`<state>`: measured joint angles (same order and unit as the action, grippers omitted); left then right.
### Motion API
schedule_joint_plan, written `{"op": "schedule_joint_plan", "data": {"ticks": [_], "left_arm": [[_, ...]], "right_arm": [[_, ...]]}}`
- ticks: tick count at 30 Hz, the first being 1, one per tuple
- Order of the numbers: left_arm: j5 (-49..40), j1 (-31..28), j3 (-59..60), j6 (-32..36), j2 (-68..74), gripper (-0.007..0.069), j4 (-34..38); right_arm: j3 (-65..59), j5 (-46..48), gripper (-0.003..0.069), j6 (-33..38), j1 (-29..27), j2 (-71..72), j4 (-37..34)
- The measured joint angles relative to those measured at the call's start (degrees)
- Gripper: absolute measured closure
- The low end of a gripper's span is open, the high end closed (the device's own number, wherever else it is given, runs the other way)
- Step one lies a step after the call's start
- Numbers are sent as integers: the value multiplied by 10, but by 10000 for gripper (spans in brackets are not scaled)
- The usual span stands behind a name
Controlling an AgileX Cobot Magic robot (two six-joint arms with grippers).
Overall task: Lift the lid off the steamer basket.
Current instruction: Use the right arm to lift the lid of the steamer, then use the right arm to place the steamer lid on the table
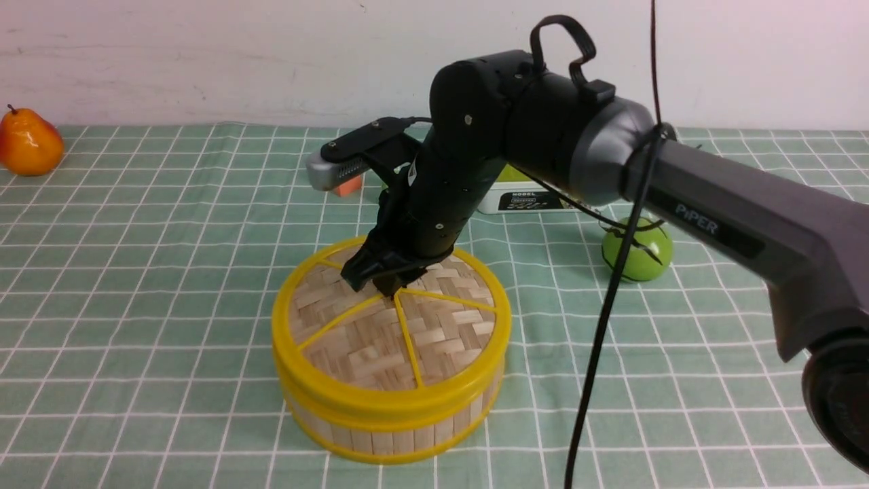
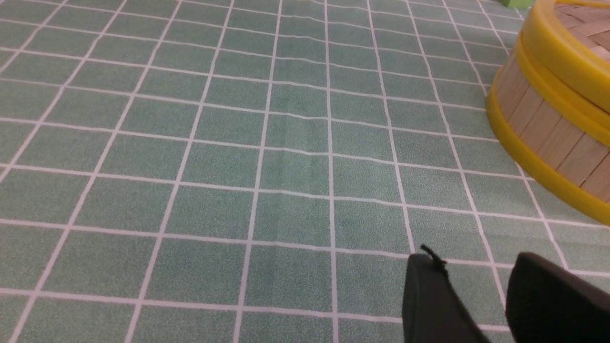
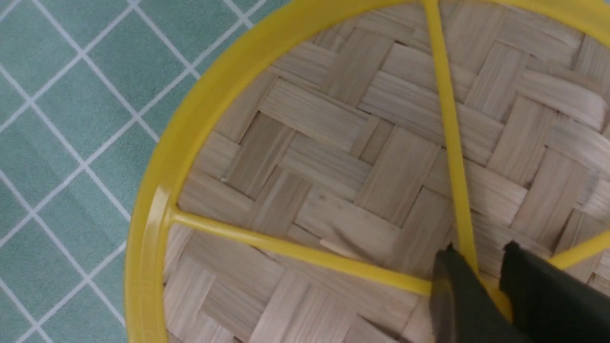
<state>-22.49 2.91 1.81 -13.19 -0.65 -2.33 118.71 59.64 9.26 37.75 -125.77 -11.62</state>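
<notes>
The steamer basket stands on the checked cloth in the front view, with the lid resting flat on top of it. My right gripper reaches down onto the lid's centre, where the yellow spokes meet. In the right wrist view its two black fingers sit on either side of the point where the yellow spokes meet and press against it, above the woven lid. In the left wrist view my left gripper hangs open over bare cloth with nothing between its fingers, and the steamer basket lies off to one side of it.
An orange pear sits at the back left. Behind the right arm are a small orange block and a white box. A small green watermelon lies right of the basket, and a black cable hangs in front of it.
</notes>
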Motion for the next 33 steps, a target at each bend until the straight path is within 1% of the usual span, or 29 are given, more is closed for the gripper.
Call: {"op": "schedule_joint_plan", "data": {"ticks": [3,9,10,12,15,16,17,18,20,21,22,23,25,26,28,29,30,33], "left_arm": [[0,0,0,0,0,386,0],[0,0,0,0,0,386,0],[0,0,0,0,0,386,0],[0,0,0,0,0,386,0],[0,0,0,0,0,386,0],[0,0,0,0,0,386,0],[0,0,0,0,0,386,0],[0,0,0,0,0,386,0],[0,0,0,0,0,386,0],[0,0,0,0,0,386,0],[0,0,0,0,0,386,0],[0,0,0,0,0,386,0],[0,0,0,0,0,386,0],[0,0,0,0,0,386,0],[0,0,0,0,0,386,0],[0,0,0,0,0,386,0],[0,0,0,0,0,386,0],[0,0,0,0,0,386,0]], "right_arm": [[3,19,580,0,0,12,10],[7,89,580,9,-2,102,76],[4,109,580,10,-13,149,91],[-19,110,580,10,-35,193,91],[-101,110,580,11,-88,266,82],[-117,110,580,11,-97,277,80],[-169,100,580,11,-128,314,75],[-187,94,580,11,-132,319,73],[-328,21,580,11,-190,389,62],[-364,5,580,11,-202,402,58],[-373,-6,580,11,-205,405,57],[-446,-48,580,11,-225,422,51],[-482,-75,580,11,-232,424,48],[-533,-120,580,11,-238,421,43],[-581,-183,580,11,-240,407,37],[-588,-189,580,11,-240,405,36],[-605,-226,580,11,-240,393,32],[-619,-286,580,11,-240,357,21]]}}
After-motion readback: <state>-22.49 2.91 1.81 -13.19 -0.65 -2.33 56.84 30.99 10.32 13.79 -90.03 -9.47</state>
